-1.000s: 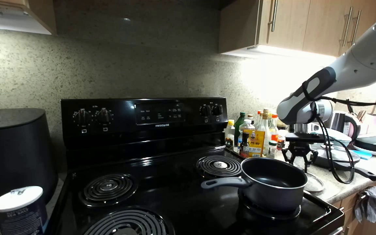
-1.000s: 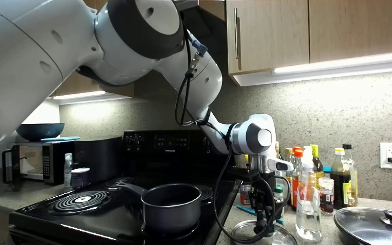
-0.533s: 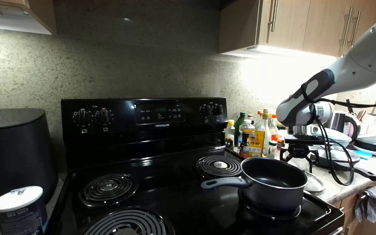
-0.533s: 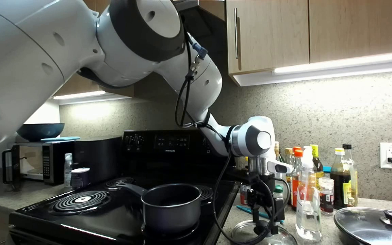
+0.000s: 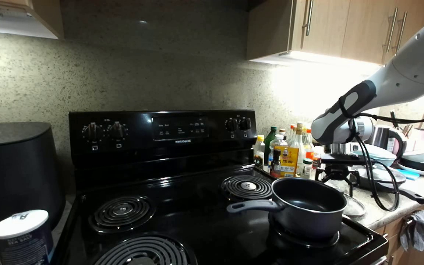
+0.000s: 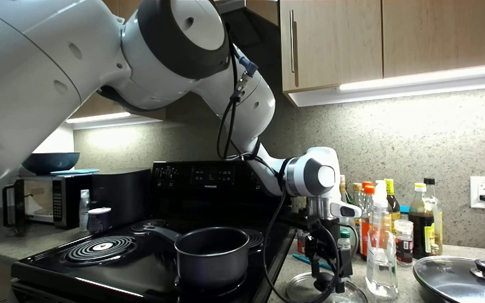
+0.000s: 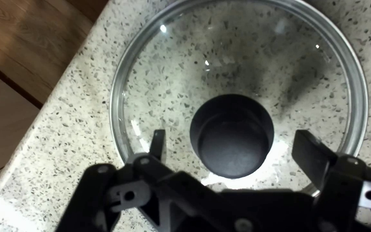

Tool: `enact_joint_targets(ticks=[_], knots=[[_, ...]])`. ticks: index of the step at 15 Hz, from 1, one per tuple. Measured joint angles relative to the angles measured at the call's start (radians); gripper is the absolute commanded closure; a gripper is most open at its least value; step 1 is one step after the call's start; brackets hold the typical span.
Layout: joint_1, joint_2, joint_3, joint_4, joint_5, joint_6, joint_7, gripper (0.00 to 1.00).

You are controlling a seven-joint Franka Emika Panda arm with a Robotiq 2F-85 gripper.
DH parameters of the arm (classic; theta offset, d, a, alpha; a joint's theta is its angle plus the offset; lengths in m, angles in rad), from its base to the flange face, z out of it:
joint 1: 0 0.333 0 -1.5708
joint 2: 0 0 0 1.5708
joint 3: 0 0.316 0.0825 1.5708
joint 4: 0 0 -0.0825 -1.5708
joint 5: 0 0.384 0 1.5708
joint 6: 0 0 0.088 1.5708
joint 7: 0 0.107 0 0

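Observation:
My gripper (image 7: 231, 141) points down with its fingers spread wide, one on each side of a round black knob (image 7: 233, 148). The knob belongs to a clear glass lid (image 7: 172, 80) with a metal rim, lying on the speckled counter. Neither finger pad (image 7: 311, 158) touches the knob; gaps show on both sides. An exterior view has the lid (image 5: 355, 207) right of the stove, below the gripper (image 5: 333, 187), partly hidden by a dark saucepan (image 5: 307, 224). That saucepan (image 6: 212, 265) sits on a front burner, its handle turned away from the gripper.
Several sauce bottles (image 5: 287, 158) stand behind the gripper. A clear spray bottle (image 6: 380, 256) is close beside it, and a covered frying pan (image 6: 449, 273) lies farther along. A teal utensil (image 6: 305, 259) rests nearby. Loose cable (image 5: 396, 184) hangs from the arm. The counter edge (image 7: 43, 100) runs close to the lid.
The fingers have spread apart from a narrower stance a second ago. My wrist and gripper have come down slightly toward the lid. Saucepan and lid have stayed put.

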Motion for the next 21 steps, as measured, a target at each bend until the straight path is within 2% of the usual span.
enact_joint_targets(ticks=[11, 16, 21], knots=[[0.000, 0.000, 0.001, 0.000, 0.000, 0.008, 0.000, 0.00], [0.000, -0.013, 0.010, -0.036, 0.016, 0.139, 0.000, 0.00], [0.000, -0.007, 0.010, -0.032, 0.015, 0.141, 0.000, 0.00]])
